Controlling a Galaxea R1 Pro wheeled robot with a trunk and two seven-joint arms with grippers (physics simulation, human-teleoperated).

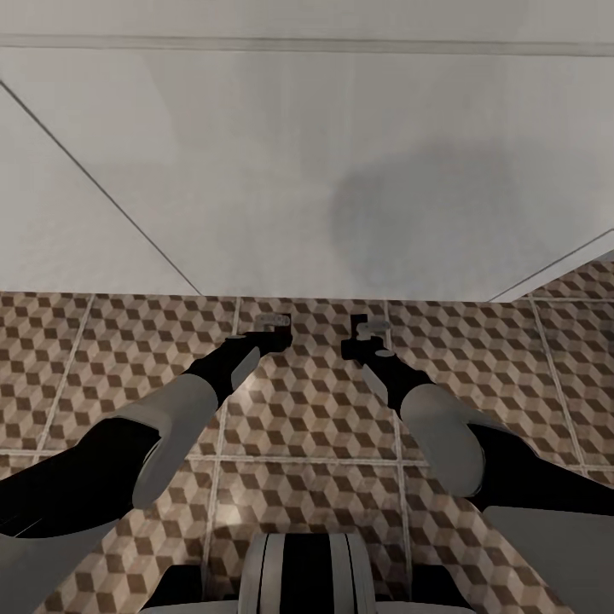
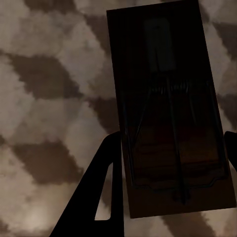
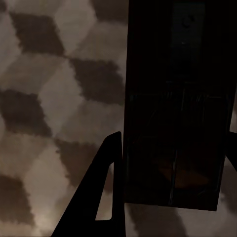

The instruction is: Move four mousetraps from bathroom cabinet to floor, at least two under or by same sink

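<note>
Both arms reached forward and low over bathroom floor [image 1: 307,409], facing white wall [image 1: 256,170].
Left gripper [image 2: 170,148] pinched mousetrap [image 2: 170,113] between its two fingers, board held flat above cube-pattern tiles.
Right gripper [image 3: 173,148] clamped second mousetrap [image 3: 177,103] likewise, dark in shadow.
Judgement: traps carried flat and low so release drops them short way onto tile; sink nearness not checkable here.

Clamped between the left gripper's [image 2: 170,163] dark fingers [image 2: 101,187]: one mousetrap [image 2: 168,108], a dark flat board with wire spring and bar on its face. Beyond the mousetrap, blurred cube-patterned bathroom floor [image 2: 49,98], brown and beige.
</note>
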